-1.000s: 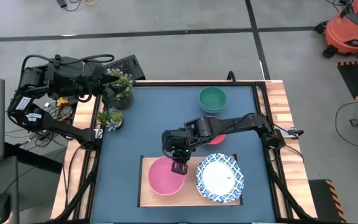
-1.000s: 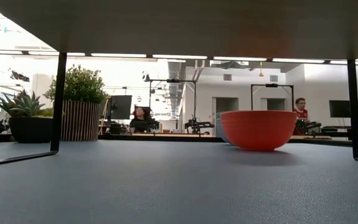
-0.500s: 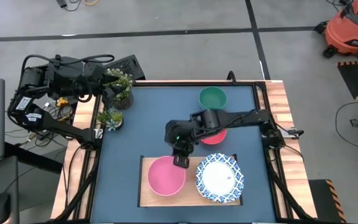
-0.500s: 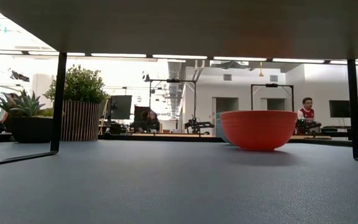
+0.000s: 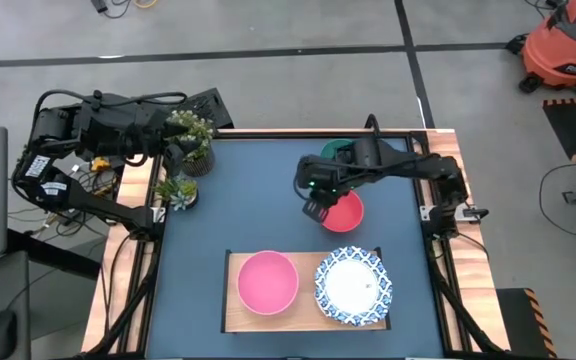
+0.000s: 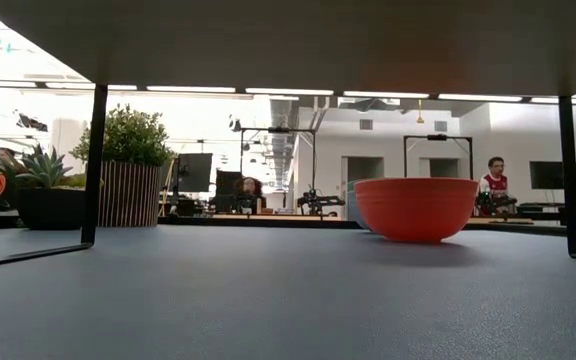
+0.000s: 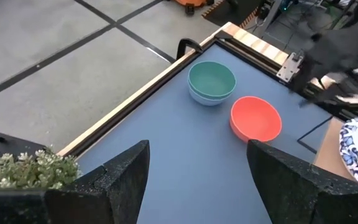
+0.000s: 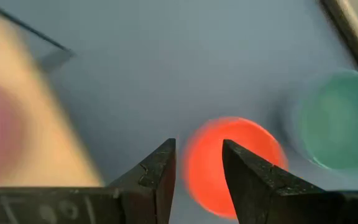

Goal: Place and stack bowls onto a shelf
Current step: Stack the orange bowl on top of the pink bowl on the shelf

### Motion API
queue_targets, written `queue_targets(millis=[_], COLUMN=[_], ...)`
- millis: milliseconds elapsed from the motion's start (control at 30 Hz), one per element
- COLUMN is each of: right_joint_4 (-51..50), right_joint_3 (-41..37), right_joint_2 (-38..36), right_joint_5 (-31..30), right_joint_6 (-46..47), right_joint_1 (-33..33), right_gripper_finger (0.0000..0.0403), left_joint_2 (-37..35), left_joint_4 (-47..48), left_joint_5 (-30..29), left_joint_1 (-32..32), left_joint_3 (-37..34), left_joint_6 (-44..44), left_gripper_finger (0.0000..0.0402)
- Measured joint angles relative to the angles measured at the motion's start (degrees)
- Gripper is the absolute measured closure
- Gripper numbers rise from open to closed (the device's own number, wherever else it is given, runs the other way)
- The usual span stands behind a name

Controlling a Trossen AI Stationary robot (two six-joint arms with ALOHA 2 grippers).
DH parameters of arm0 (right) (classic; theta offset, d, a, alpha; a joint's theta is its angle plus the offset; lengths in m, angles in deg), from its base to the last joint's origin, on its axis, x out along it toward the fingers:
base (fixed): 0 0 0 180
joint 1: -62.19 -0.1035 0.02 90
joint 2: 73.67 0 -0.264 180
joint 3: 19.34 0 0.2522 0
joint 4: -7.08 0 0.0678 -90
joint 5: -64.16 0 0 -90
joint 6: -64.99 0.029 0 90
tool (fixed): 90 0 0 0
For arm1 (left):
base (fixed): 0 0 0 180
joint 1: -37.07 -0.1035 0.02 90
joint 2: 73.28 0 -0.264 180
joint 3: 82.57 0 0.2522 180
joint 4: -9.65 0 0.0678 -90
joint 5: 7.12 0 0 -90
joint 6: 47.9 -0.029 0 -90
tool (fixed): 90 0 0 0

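A bowl and a plate rest on the shelf (image 5: 233, 300), lower centre.
We see the pink bowl (image 5: 267, 281) and patterned plate (image 5: 353, 286) there; our right pincer (image 5: 315, 212), released and empty, hangs beside the red bowl (image 5: 345, 212) on the desk (image 5: 238, 190).

Bowl and plate (image 5: 268, 280) side by side on shelf (image 5: 236, 318); two more bowls (image 5: 345, 210) behind, on table (image 5: 228, 200).

Overhead, table-level, two wrist views

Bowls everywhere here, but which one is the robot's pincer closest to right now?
The red bowl on the blue tabletop. The right pincer hangs open at its edge, while the green bowl sits farther back and the pink one is on the wooden board.
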Motion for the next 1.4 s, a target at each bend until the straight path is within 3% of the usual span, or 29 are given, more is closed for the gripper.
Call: queue_targets(millis=[167,333,567,767,1067,1400], right_joint_4=[8.2,9.9,23.0,26.1,28.0,27.8], right_joint_3=[-13.1,-24.6,-33.3,-36.8,-36.9,-36.6], right_joint_2=[-3.1,-3.3,-2.5,-2.5,-1.3,4.5], right_joint_5=[1.4,3.3,10.8,10.9,10.8,11.7], right_joint_6=[3.6,7.3,7.1,8.2,9.0,8.6], right_joint_1=[1.7,3.4,4.8,6.1,6.8,6.5], right_gripper_finger=[0.0245,0.0245,0.0245,0.0239,0.0183,0.0183], left_joint_2=[0.0,0.0,0.0,0.0,0.0,0.0], left_joint_4=[0.0,0.1,0.1,0.2,0.2,0.2], left_joint_5=[0.8,0.8,0.8,0.8,0.8,0.8], left_joint_1=[0.0,0.0,0.0,0.0,0.0,0.0], left_joint_3=[0.0,0.0,0.0,0.0,0.0,0.0], left_joint_6=[0.1,-0.2,-1.4,-1.9,-2.4,-2.4], left_gripper_finger=[0.0148,0.0148,0.0148,0.0148,0.0148,0.0148])
